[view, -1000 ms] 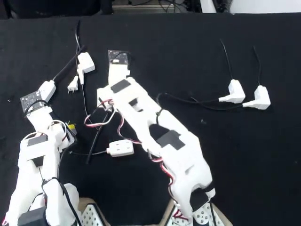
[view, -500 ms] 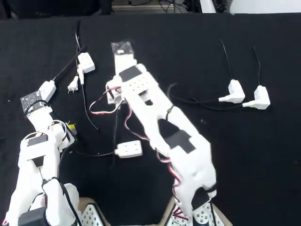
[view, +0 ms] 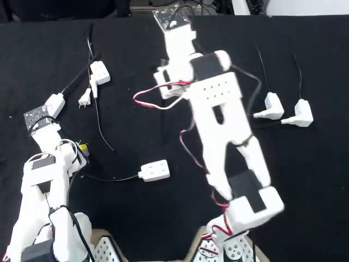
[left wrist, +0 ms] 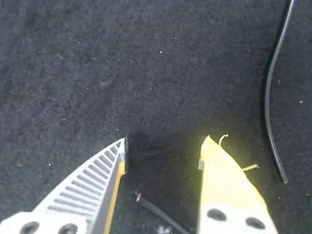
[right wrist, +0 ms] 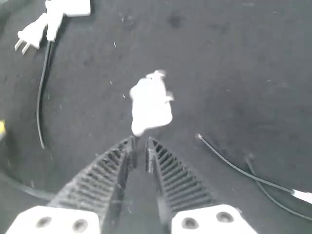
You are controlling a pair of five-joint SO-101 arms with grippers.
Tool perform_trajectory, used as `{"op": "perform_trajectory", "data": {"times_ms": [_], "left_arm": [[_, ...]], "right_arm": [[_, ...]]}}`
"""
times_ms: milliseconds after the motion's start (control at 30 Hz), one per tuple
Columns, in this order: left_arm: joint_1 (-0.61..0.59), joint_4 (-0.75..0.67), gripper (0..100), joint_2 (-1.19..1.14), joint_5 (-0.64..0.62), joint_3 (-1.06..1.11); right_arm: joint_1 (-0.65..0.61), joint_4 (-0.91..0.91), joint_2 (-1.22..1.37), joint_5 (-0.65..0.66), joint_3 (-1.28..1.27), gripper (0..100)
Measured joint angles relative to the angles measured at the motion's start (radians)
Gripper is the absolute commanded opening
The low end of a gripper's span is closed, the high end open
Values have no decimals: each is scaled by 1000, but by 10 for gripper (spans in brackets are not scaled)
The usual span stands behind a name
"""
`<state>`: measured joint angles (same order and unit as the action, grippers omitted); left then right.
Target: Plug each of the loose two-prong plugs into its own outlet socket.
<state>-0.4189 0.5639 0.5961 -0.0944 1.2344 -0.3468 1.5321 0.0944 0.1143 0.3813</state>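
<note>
Table under black cloth (view: 305,180), flecked with lint in both wrist views. Past its far edge there is a strip of floor with tangled cords (view: 202,5).

Left gripper (left wrist: 165,141): fingers set wide apart, one white and ribbed, one yellow. They hold nothing, and bare cloth shows between the tips. A thin black cable (left wrist: 273,97) runs along the outer side of the yellow finger, clear of it.

Right gripper (right wrist: 141,141): ribbed fingers drawn narrow, only a slit between them, a white plug gripped at the tips. In its wrist view the white plug is held above the cloth just past the tips, in line with the slit. The high view puts this gripper up by the table's far edge, with the white socket block well back from it.

A loose two-prong plug (right wrist: 34,36) lies farther out, beyond and to one side of the fingertips, unplugged, prongs bare. A white adapter (right wrist: 68,6) lies just beside it.

An angled plug (view: 272,106) and a second angled plug (view: 302,113) lie side by side on the cloth, well apart from both grippers, each with a thin lead running toward the far edge.
</note>
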Motion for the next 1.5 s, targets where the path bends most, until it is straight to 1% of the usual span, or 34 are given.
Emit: {"op": "perform_trajectory", "data": {"times_ms": [133, 200, 267, 367, 400, 467, 500, 633, 700, 767, 933, 1000, 1100, 1267, 1300, 1400, 1467, 1500], "left_arm": [[0, 0, 245, 0, 0, 0], [0, 0, 245, 0, 0, 0], [0, 0, 245, 0, 0, 0], [0, 0, 245, 0, 0, 0], [0, 0, 245, 0, 0, 0], [0, 0, 245, 0, 0, 0], [0, 0, 245, 0, 0, 0], [0, 0, 245, 0, 0, 0], [0, 0, 245, 0, 0, 0], [0, 0, 245, 0, 0, 0], [0, 0, 245, 0, 0, 0], [0, 0, 245, 0, 0, 0], [0, 0, 245, 0, 0, 0], [0, 0, 245, 0, 0, 0], [0, 0, 245, 0, 0, 0], [0, 0, 245, 0, 0, 0], [0, 0, 245, 0, 0, 0], [0, 0, 245, 0, 0, 0]], "right_arm": [[2, 172, -32, 206, 3, 11], [21, 195, -38, 310, -48, 11], [72, 195, -43, 354, -146, 11], [140, 133, -43, 368, -315, 11], [158, 95, -49, 367, -362, 13], [175, 5, -80, 315, -437, 42], [175, -41, -91, 276, -459, 79], [175, -199, -95, 77, -470, 278], [175, -281, -92, -14, -474, 319], [175, -381, -60, -94, -486, 314], [173, -640, 118, -307, -517, 295], [163, -697, 186, -370, -517, 277], [153, -721, 232, -399, -517, 240], [150, -730, 295, -397, -517, 159], [147, -730, 299, -376, -517, 145], [126, -730, 307, -261, -517, 89], [112, -727, 308, -166, -517, 16], [109, -710, 308, -123, -516, 8]]}}
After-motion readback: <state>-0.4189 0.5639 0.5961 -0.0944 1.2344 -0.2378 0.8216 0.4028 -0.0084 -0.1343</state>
